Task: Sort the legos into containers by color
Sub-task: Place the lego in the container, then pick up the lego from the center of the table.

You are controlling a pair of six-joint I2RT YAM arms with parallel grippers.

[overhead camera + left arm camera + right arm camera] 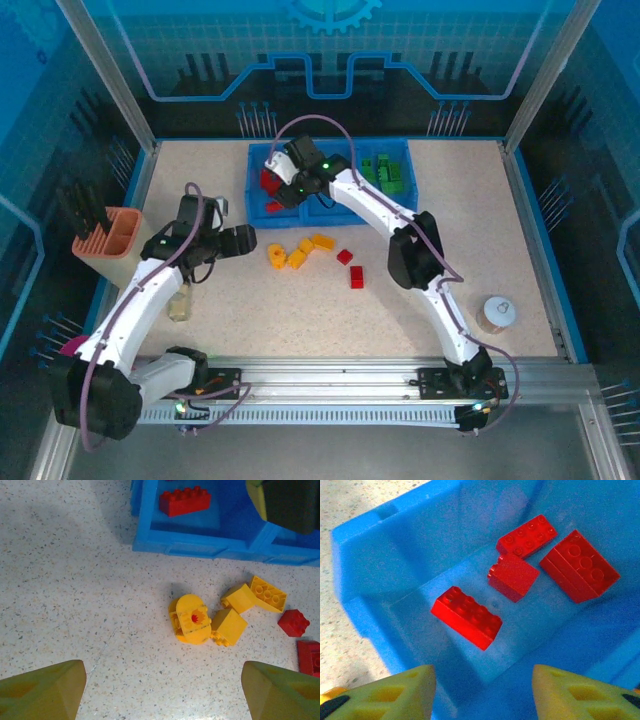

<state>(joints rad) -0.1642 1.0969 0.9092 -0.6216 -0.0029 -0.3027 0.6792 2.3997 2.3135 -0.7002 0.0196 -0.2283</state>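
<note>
Legos (297,258) lie loose on the tabletop (300,320) at frame centre in the top view. Four yellow pieces form a cluster, with two red ones (356,277) just to its right. Left of the cluster hang the left jaws, spread wide with nothing between them. A peach holder (110,235) stands farther left, at the tabletop's edge.

The left wrist view has the left fingers (42,692) in its bottom corners. Above them, a round yellow piece (191,619) touches a yellow block (229,626). Two more yellow bricks lie to the upper right of these, and the red ones are at the right edge.

Farther back, at upper centre of the top view, sits the blue tray (254,190). The right jaws hover over its left compartment, parted and holding nothing. In the right wrist view the right fingers (385,695) stand apart at the bottom. Four red bricks (466,616) lie on the compartment floor beyond them. Green bricks (385,172) lie in the tray's right compartment.
</note>
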